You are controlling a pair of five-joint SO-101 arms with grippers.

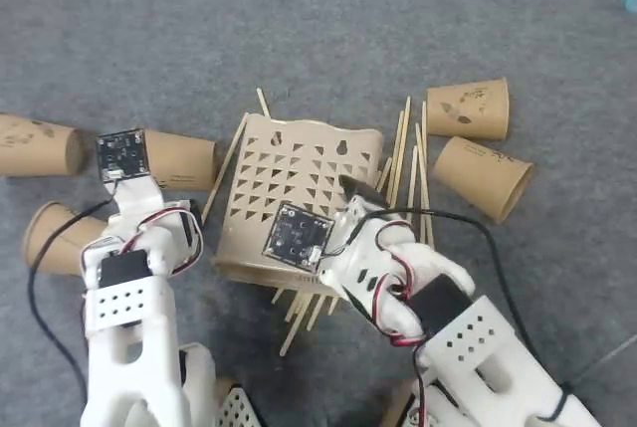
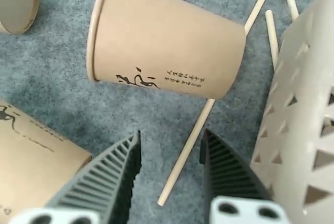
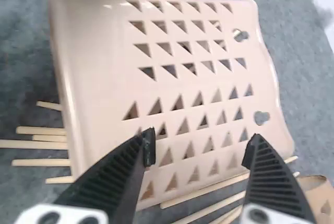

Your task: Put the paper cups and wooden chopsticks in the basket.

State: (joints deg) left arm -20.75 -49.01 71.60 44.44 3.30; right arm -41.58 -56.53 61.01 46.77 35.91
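Observation:
The beige perforated basket (image 1: 299, 183) lies tipped over mid-table, one wall facing up. My right gripper (image 1: 346, 196) hangs open just above that wall (image 3: 156, 67), fingers (image 3: 202, 136) empty. My left gripper (image 1: 184, 210) is open (image 2: 171, 135) low over the carpet beside the basket (image 2: 302, 109), straddling a wooden chopstick (image 2: 194, 132). Just beyond it a paper cup (image 2: 167, 46) lies on its side (image 1: 184, 158). Other cups lie at the far left (image 1: 35, 145), lower left (image 1: 55, 238) and right (image 1: 468, 108), (image 1: 483, 176).
Loose chopsticks lie right of the basket (image 1: 408, 158), under its near edge (image 1: 299, 313) and along one side (image 3: 36, 140). Grey carpet covers the table. A cup (image 2: 31, 151) lies close beside my left gripper. Red and black cables loop over both wrists.

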